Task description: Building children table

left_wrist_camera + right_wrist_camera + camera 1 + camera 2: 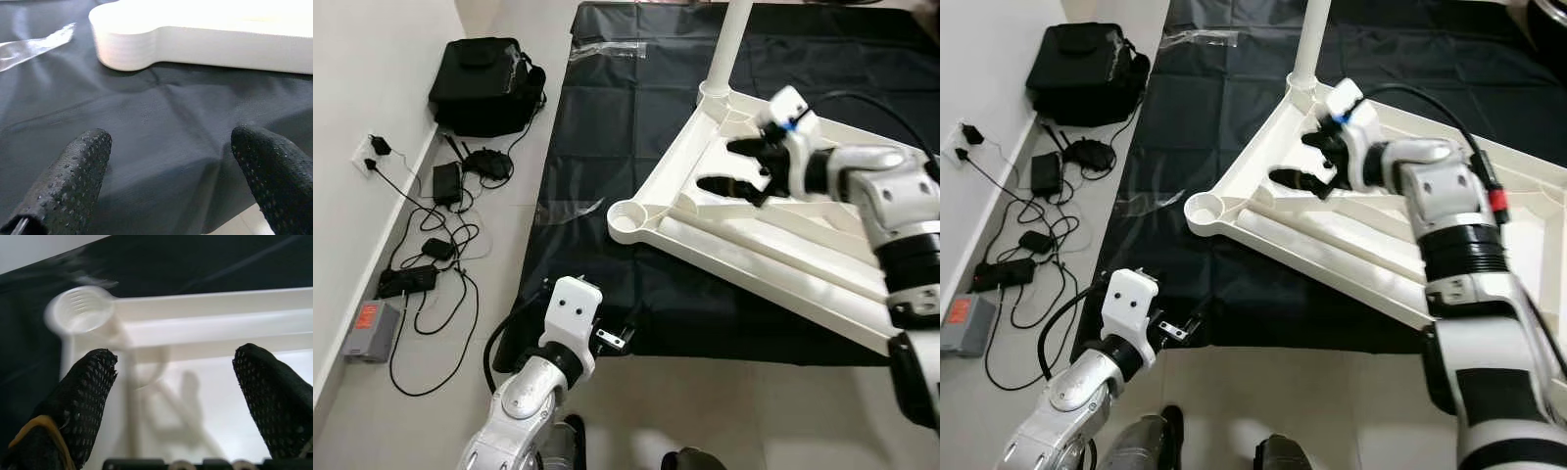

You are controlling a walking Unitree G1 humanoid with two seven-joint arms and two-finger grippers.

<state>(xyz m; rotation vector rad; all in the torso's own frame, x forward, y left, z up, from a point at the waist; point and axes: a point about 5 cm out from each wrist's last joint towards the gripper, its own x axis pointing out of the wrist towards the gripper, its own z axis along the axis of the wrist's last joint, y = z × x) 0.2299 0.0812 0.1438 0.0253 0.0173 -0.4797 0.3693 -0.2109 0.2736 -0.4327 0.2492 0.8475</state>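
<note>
On a table before me a black cloth [636, 127] was spread, and the white tabletop [773, 250] of the children's table lay upside down on it, its ribbed underside facing up. One white leg [729, 44] stood upright, already fixed at the tabletop's far corner. At the corner nearest my left side sat a round leg socket [626, 217], threaded on the inside as my right wrist view showed [83, 308], and it held nothing. A loose white leg [1332, 240] lay inside the tabletop's tray-like underside, along the rim that ran away from that socket.

My right gripper [736, 166] hovered over the underside, between the standing leg and the vacant socket, with its black fingers [80, 396] spread wide and nothing held between them. My left gripper [619, 335] was low at the near edge of the cloth, close to the socket corner but apart from it; its fingers [73, 176] were also parted, with only cloth beneath them.

A strip of clear plastic wrap [570, 208] lay on the cloth beside the socket corner, and another piece [607, 49] lay at the cloth's far left edge. Off to my left, by the wall, a black bag [484, 83] sat closed on the tiles, its contents hidden, with a tangle of cables and chargers [431, 245] nearer me and a small grey box with an orange label [374, 331].
</note>
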